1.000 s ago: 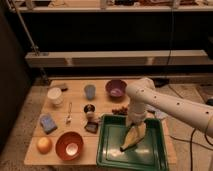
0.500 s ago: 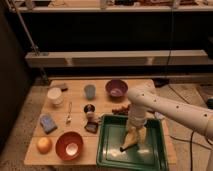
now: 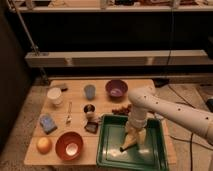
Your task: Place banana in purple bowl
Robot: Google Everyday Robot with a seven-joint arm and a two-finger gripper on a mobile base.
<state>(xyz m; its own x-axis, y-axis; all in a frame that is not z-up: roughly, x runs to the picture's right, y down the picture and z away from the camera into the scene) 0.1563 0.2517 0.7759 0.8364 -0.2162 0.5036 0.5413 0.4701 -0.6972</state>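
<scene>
The pale yellow banana [image 3: 131, 140] lies in the green tray [image 3: 154, 150] at the front right of the table, its dark tip pointing to the front left. My gripper [image 3: 136, 128] points down at a slight tilt on the end of the white arm and sits right over the banana's upper end. The dark purple bowl [image 3: 116, 88] stands at the back of the table, behind the tray and a little to the left of the gripper, with nothing in it.
An orange-red bowl [image 3: 69, 145] and a round orange fruit [image 3: 44, 145] are at the front left. A blue sponge [image 3: 48, 123], white cup [image 3: 54, 95], blue-grey cup [image 3: 90, 91], spoon [image 3: 69, 114] and small dark can [image 3: 90, 110] fill the left half. Shelving stands behind the table.
The arm has come down and drawn in slightly, bringing the gripper lower onto the banana in the tray. The banana and bowls have not moved.
</scene>
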